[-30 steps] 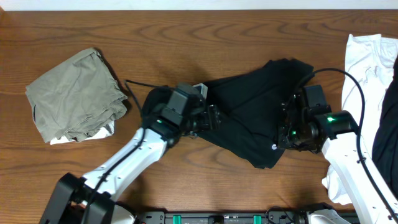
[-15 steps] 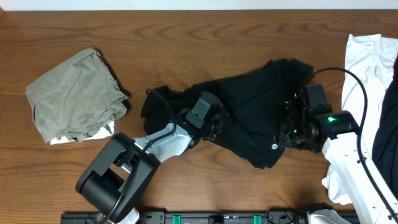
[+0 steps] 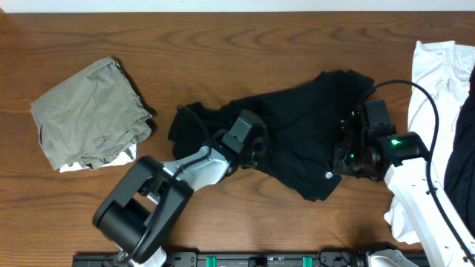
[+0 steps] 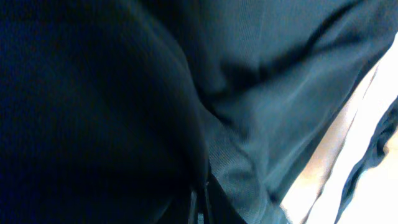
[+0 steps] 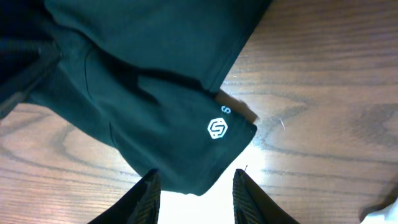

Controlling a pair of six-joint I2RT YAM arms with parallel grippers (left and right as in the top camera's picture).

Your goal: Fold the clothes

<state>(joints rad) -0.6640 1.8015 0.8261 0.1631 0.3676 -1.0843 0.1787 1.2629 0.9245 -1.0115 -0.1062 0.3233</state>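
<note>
A crumpled black shirt [image 3: 297, 133] lies across the middle of the table. My left gripper [image 3: 260, 153] sits on its middle. In the left wrist view dark fabric [image 4: 124, 93] fills the frame, and a fold of it runs into my shut left gripper [image 4: 202, 208]. My right gripper [image 3: 343, 160] hovers at the shirt's right end. There it stands open [image 5: 198, 185], with the shirt's corner and white hexagon logo [image 5: 217, 129] just ahead, the corner's tip reaching between the fingertips [image 5: 152, 190].
An olive-grey garment [image 3: 89, 111] lies bunched at the left, with a white piece [image 3: 111, 160] showing under it. A white garment [image 3: 438, 74] and a black piece [image 3: 464, 148] lie at the right edge. Bare wood [image 5: 323, 93] surrounds the shirt.
My left arm has moved right onto the shirt's middle, and its jaws have closed on the fabric. The right arm has stayed in place.
</note>
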